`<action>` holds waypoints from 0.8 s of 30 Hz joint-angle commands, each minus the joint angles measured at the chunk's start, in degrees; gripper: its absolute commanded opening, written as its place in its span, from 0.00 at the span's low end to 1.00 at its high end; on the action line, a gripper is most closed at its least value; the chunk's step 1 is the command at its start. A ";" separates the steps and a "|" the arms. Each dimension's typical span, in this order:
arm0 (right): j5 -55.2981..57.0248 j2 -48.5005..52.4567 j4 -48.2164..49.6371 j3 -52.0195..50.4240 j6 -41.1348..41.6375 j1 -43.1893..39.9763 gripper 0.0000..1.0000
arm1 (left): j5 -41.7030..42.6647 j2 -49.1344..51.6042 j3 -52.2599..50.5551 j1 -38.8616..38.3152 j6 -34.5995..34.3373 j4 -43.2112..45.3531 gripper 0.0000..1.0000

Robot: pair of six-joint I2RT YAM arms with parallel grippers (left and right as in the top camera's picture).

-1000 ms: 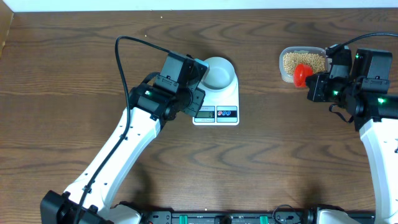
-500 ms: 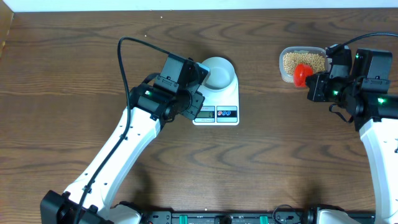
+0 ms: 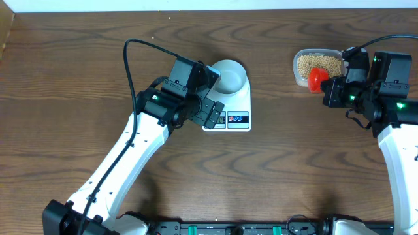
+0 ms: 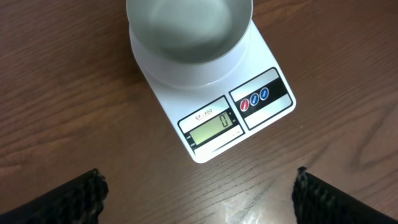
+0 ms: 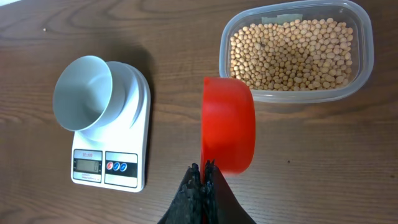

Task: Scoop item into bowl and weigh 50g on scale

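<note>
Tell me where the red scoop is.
In the overhead view it's on the right side: the red scoop is held by the right gripper, at the edge of the bean tub.

A dark brown wood-grain table (image 3: 313,163) spreads under and around the red scoop (image 3: 317,77); beyond it a pale strip (image 3: 196,4) borders the table's far edge.

COUNT — scale (image 3: 239,104): 1 | bowl (image 3: 230,75): 1 | clear tub (image 3: 297,73): 1 | red scoop (image 3: 317,77): 1 | beans (image 3: 321,63): many, too many to count | tools: 2 — left tool (image 4: 198,179), right tool (image 5: 203,169) | desk (image 3: 78,65): 1
</note>
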 commanded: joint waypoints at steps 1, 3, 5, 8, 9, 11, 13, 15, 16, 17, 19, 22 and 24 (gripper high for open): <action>0.07 0.07 -0.09 1.01 -0.87 -0.24 0.01 | 0.09 0.35 0.04 0.20 0.33 -0.17 0.98; 0.07 0.07 -0.28 1.01 -0.87 -0.24 0.01 | 0.09 0.35 0.04 0.22 0.33 -0.17 0.98; 0.04 0.07 -0.63 1.01 -0.87 -0.24 0.01 | 0.09 0.35 0.04 0.20 0.33 -0.17 0.98; 0.00 0.07 -1.38 1.03 -0.85 -0.24 0.01 | 0.09 0.35 0.04 0.22 0.33 -0.17 0.98; -0.20 0.07 -1.57 1.01 -0.87 -0.24 0.01 | 0.09 0.35 0.04 0.22 0.33 -0.17 0.98; -0.48 0.07 -2.03 1.01 -0.83 -0.24 0.01 | 0.09 0.35 0.04 0.22 0.33 -0.17 0.98; -0.57 0.07 -2.58 1.01 -0.63 -0.24 0.01 | 0.09 0.35 0.04 0.22 0.33 -0.17 0.98; -0.66 0.07 -3.21 1.01 -0.61 -0.24 0.01 | 0.09 0.35 0.04 0.20 0.33 -0.17 0.98; -0.83 0.07 -3.74 1.01 -0.63 -0.24 0.01 | 0.09 0.35 0.04 0.22 0.33 -0.17 0.98; -0.83 0.07 -4.44 1.01 -0.66 -0.24 0.01 | 0.09 0.35 0.04 0.22 0.33 -0.17 0.98; -0.81 0.07 -6.27 1.01 -0.66 -0.24 0.01 | 0.09 0.35 0.04 0.22 0.33 -0.17 0.98; -1.86 0.04 -7.45 1.03 -0.70 -0.24 0.01 | 0.09 0.35 0.04 0.22 0.33 -0.17 0.98; -2.36 -0.04 -7.96 1.03 -0.68 -0.24 0.01 | 0.09 0.35 0.04 0.22 0.33 -0.15 0.98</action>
